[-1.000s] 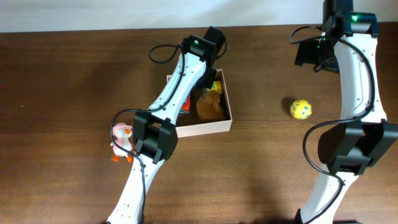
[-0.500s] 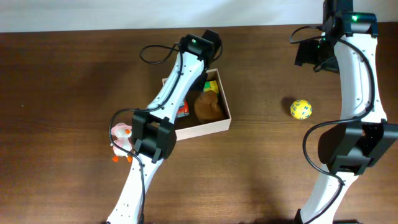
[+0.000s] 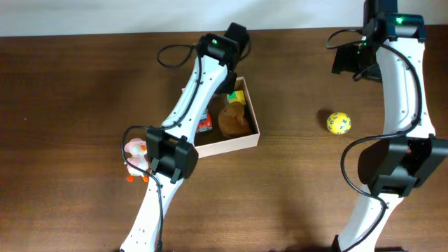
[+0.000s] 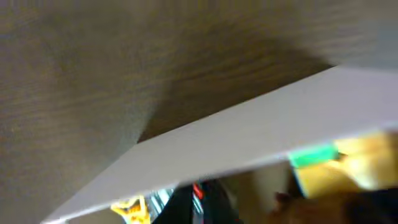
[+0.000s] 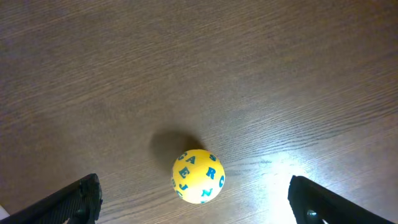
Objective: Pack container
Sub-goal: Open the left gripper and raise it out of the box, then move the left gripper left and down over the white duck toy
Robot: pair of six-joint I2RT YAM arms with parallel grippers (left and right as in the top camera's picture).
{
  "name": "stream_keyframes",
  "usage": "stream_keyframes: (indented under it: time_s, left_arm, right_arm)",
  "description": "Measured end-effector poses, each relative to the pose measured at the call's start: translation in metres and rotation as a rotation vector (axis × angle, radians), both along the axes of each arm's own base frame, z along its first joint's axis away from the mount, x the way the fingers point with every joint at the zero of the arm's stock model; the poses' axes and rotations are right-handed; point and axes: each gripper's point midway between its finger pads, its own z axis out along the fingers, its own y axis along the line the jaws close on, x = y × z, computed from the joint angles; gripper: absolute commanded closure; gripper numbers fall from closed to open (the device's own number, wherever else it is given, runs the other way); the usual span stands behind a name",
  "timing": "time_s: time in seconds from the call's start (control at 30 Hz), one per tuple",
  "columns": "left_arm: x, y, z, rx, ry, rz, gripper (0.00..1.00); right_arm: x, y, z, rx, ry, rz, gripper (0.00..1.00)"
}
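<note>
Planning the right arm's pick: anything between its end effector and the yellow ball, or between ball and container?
Nothing visible: the yellow ball lies clear before the open right end effector, with bare table from ball to container.

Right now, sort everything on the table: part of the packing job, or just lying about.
Job: container, with brown toy and yellow block inside it.
Lying about, perhaps still to pack: yellow ball, pink duck toy.

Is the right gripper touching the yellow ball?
Apart. The right wrist view shows the yellow ball lying on the table, with bare wood between it and both open fingers. Overhead, the right gripper sits well away from it.
</note>
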Motion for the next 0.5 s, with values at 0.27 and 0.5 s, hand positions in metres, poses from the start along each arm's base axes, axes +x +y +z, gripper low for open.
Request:
stream_keyframes:
  time_s: [0.27,0.5]
  left_arm:
    - [-0.014,0.012,0.085,-0.069,-0.103,0.011,0.20]
    - [-0.029,0.039,0.189,-0.153,-0.312,0.046,0.13]
  right_arm:
    - [0.000,0.000,0.000,0.000,0.000,0.000,0.01]
    - [0.000,0.000,0.000,0.000,0.000,0.000,0.01]
